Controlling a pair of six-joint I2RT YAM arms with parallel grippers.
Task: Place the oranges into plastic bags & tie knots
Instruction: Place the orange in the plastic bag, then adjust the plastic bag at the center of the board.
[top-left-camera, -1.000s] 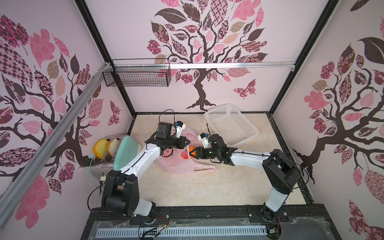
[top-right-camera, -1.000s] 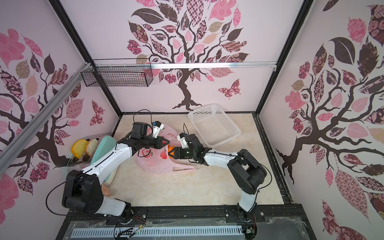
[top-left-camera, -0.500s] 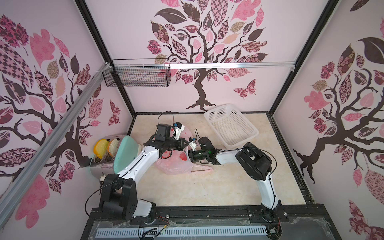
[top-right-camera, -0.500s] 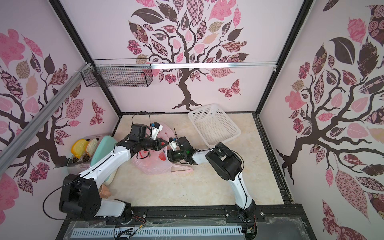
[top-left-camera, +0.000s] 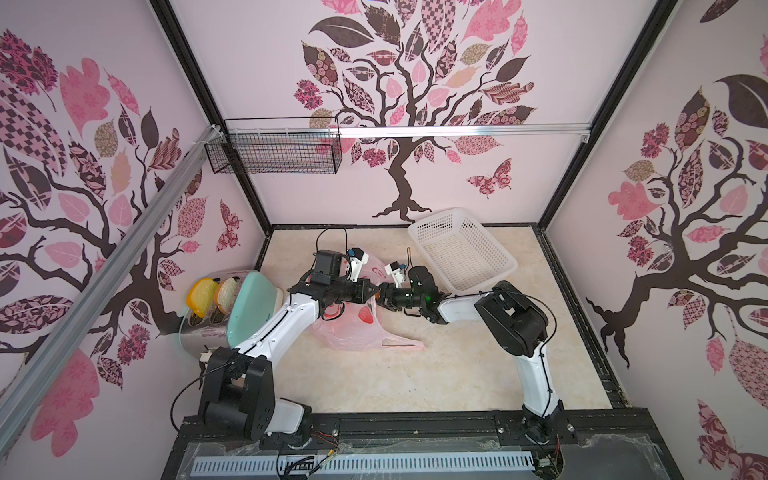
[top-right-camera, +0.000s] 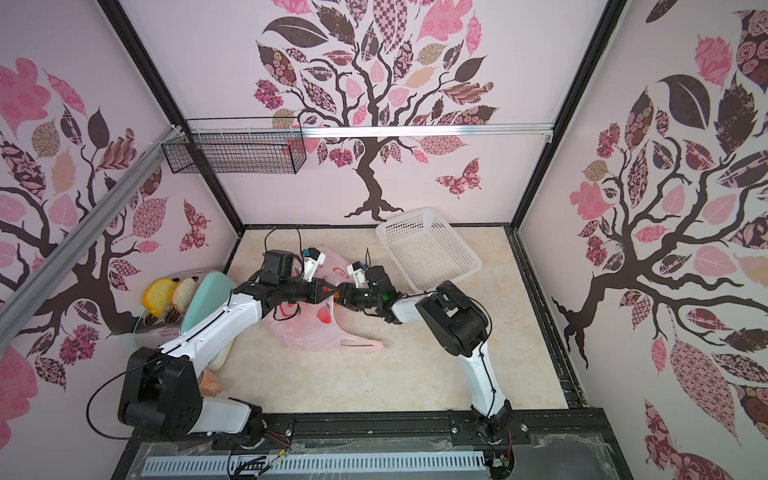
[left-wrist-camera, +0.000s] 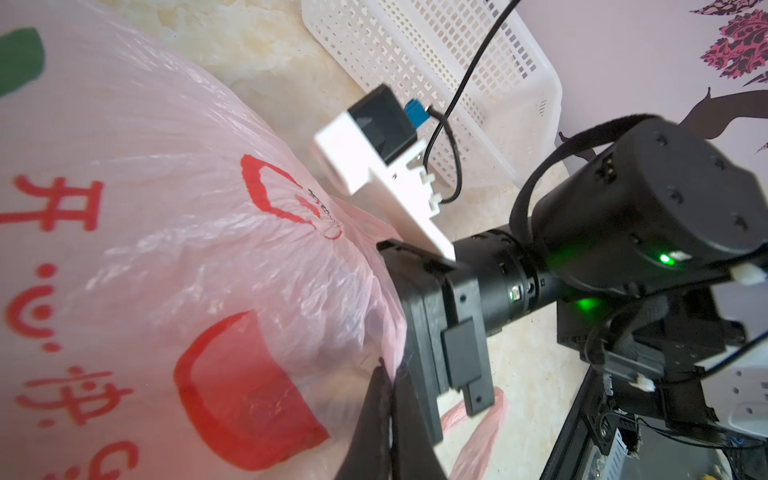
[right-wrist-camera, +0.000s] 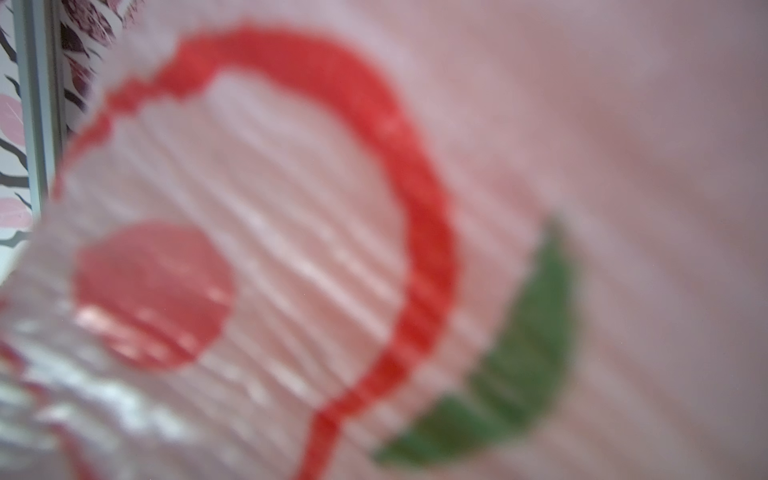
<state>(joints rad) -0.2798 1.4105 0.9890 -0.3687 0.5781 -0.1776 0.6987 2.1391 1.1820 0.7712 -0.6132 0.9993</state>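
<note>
The pink plastic bag (top-left-camera: 353, 332) (top-right-camera: 311, 332) lies on the table's middle. My left gripper (left-wrist-camera: 390, 374) (top-left-camera: 371, 291) is shut on its rim, with pink film pinched between the fingers. My right gripper (top-left-camera: 382, 296) (top-right-camera: 340, 297) faces it at the bag's mouth. A sliver of an orange (top-left-camera: 377, 296) (top-right-camera: 334, 297) shows at its tips. In the left wrist view the right arm's wrist (left-wrist-camera: 498, 286) runs in behind the film, fingers hidden. The right wrist view is filled by blurred bag print (right-wrist-camera: 291, 208). No knot shows.
A white perforated basket (top-left-camera: 509, 266) (top-right-camera: 473, 259) (left-wrist-camera: 415, 62) stands at the back right. A toaster with toast slices (top-left-camera: 203, 316) and a mint-green dish (top-left-camera: 251, 303) stand at the left wall. One bag handle (top-left-camera: 401, 343) trails towards the front.
My right arm has folded and pushed its gripper leftwards into the bag's mouth, and the orange is now mostly covered. The left gripper keeps hold of the rim.
</note>
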